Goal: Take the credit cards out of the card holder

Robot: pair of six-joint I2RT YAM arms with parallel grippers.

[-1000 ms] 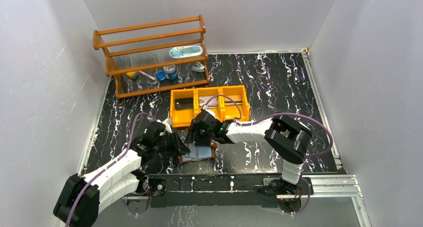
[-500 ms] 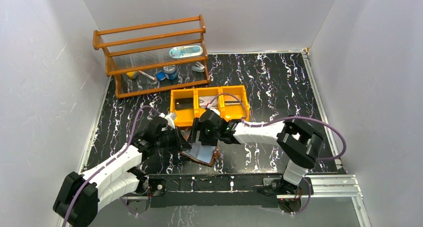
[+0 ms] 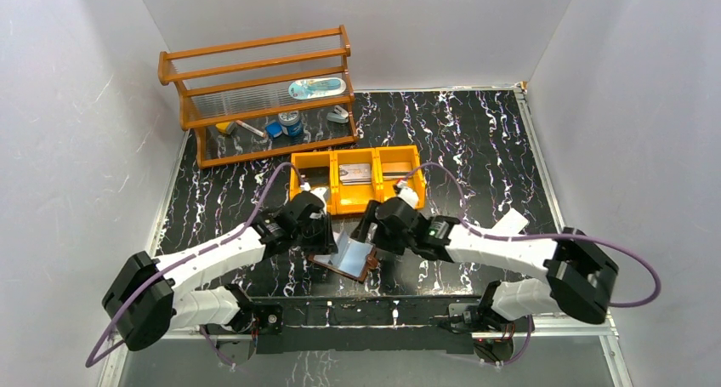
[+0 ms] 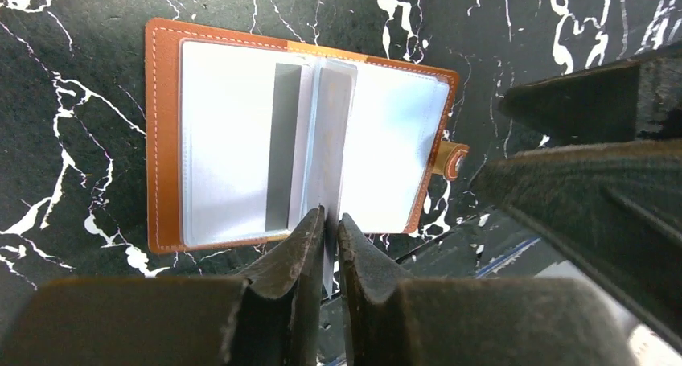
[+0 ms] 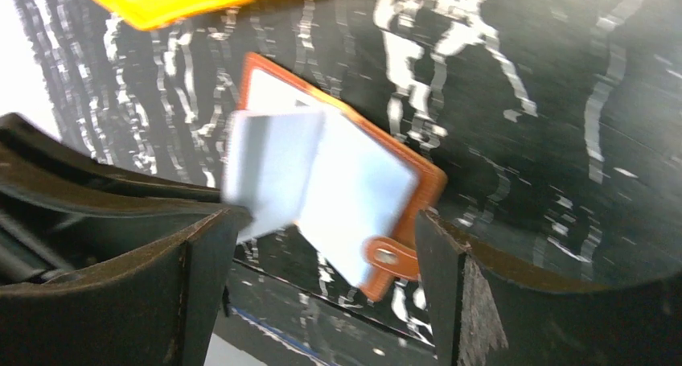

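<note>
The brown card holder (image 3: 344,259) lies open on the black marbled table near the front edge, its pale glossy sleeves facing up (image 4: 165,141) (image 5: 426,181). One thin pale leaf (image 4: 332,125) stands up from its middle; whether it is a credit card or a sleeve I cannot tell. My left gripper (image 3: 321,234) (image 4: 331,221) is shut on that leaf's near edge. My right gripper (image 3: 372,230) (image 5: 328,217) hangs open just above the holder's right side, nothing between its fingers. The snap tab (image 5: 386,256) sticks out on the right.
An orange three-compartment tray (image 3: 357,207) with flat items in it sits just behind the holder. A wooden rack (image 3: 255,98) with small items stands at the back left. The table's metal front rail (image 3: 408,306) is close below the holder.
The right gripper opened wide and drew back to the right of the holder. The left gripper moved right over the holder and closed on the upright leaf. The holder turned slightly.
</note>
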